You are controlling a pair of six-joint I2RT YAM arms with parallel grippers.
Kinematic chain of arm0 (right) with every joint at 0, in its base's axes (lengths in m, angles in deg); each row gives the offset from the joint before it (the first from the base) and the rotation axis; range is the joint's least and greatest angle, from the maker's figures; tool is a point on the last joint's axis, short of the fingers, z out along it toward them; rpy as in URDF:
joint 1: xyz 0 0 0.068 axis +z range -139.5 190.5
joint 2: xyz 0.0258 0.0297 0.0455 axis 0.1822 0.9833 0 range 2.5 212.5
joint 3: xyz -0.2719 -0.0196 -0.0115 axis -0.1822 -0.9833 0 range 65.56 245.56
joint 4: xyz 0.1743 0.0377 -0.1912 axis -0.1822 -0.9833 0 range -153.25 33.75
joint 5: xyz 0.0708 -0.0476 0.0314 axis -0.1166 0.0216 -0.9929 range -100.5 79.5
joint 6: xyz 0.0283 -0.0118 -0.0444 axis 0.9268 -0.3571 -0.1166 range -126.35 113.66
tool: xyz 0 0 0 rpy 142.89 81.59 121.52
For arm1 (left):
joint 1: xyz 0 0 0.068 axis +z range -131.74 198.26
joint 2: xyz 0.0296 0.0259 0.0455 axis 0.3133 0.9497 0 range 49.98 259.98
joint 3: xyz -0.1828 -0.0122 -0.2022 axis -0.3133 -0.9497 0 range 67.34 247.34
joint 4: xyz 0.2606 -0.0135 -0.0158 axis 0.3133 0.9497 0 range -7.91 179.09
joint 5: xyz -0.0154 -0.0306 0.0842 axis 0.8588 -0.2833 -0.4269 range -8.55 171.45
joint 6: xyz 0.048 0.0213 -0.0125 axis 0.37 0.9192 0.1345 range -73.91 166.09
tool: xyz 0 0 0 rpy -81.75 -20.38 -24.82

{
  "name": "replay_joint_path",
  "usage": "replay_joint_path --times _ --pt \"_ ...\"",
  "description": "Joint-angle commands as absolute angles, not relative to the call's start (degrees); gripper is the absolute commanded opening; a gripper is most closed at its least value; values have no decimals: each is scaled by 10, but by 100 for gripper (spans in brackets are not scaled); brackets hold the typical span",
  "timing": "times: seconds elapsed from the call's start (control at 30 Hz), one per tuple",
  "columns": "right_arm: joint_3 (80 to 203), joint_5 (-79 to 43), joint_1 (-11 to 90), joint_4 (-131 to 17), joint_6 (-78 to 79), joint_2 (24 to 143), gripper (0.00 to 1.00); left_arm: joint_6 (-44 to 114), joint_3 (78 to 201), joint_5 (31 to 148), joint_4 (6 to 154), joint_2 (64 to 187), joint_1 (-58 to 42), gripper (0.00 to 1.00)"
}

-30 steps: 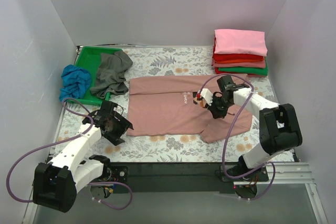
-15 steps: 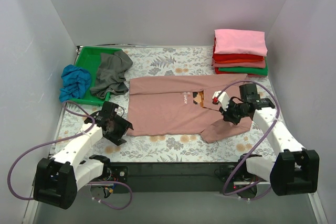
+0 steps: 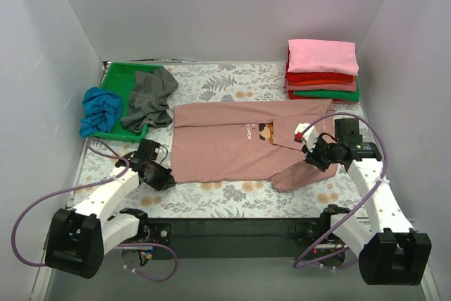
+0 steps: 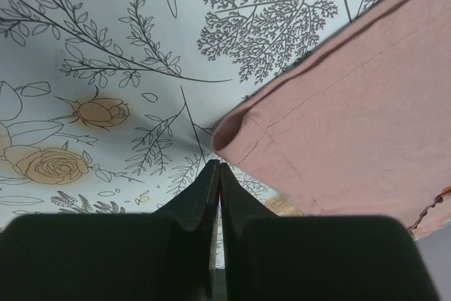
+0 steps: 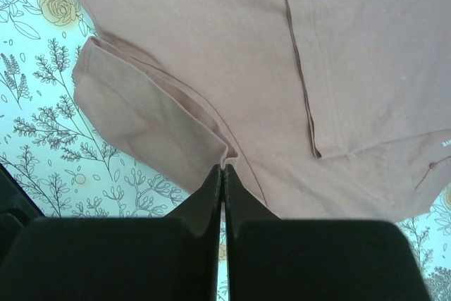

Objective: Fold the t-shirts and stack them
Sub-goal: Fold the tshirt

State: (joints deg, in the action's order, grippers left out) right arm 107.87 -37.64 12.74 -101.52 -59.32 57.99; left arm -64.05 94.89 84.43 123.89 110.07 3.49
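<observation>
Noted at the near left the left hand [image 3: 161, 176], low over the bench [image 3: 232, 201] and fully closed, fingertips [image 4: 201, 199] pressed together right at the near-left hem corner of the dusty-pink shirt [image 3: 225, 147]; unable to tell whether any cloth is pinched between them. Noted at the near right the right hand [image 3: 314, 160], likewise fully closed, tips meeting at the edge of a folded-over sleeve [image 5: 141, 114] on the shirt's near-right side; hold on the cloth not confirmable there either. Found the dusty-pink shirt spread flat across the middle of the bench between the two hands, small chest graphic [image 3: 265, 132] facing up, near-right part doubled over and wrinkled. Beyond it, at the far left, recorded a green tray [image 3: 116, 75] with a crumpled grey shirt [image 3: 149, 96] draped over its right rim and a bunched blue shirt [image 3: 101, 109] hanging over its left rim. At the far right corner, recorded a stack of folded shirts [image 3: 322, 68], pink on top, red and green layers below.
</observation>
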Motion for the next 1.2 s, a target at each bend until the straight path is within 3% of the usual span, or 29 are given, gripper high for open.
replay_joint_path --times 0.0,0.07,0.13,0.17,0.27,0.43,0.6,0.67,0.87,1.17 --pt "1112 -390 116 -1039 -606 557 1 -634 949 831 1237 1086 33 0" --pt "1121 -392 112 -1046 -609 551 1 -632 955 827 1245 1085 33 2" --pt "1125 -394 111 -1049 -610 551 1 -632 960 822 1258 1084 33 15" --pt "1126 -396 110 -1051 -611 552 1 -632 964 822 1261 1083 33 26" --pt "1124 -403 110 -1052 -611 559 1 -630 966 804 1262 1080 33 37" --pt "1120 -411 110 -1051 -613 570 1 -625 970 791 1243 1104 33 38" --pt "1120 -408 98 -1051 -618 572 1 -618 979 780 1212 1155 34 36" --pt "1121 -406 92 -1052 -622 568 1 -617 982 782 1205 1166 34 31" --pt "1130 -389 77 -1059 -637 560 1 -606 971 793 1198 1158 35 0" --pt "1197 -405 34 -1053 -647 591 1 -593 965 780 1203 1107 52 0"
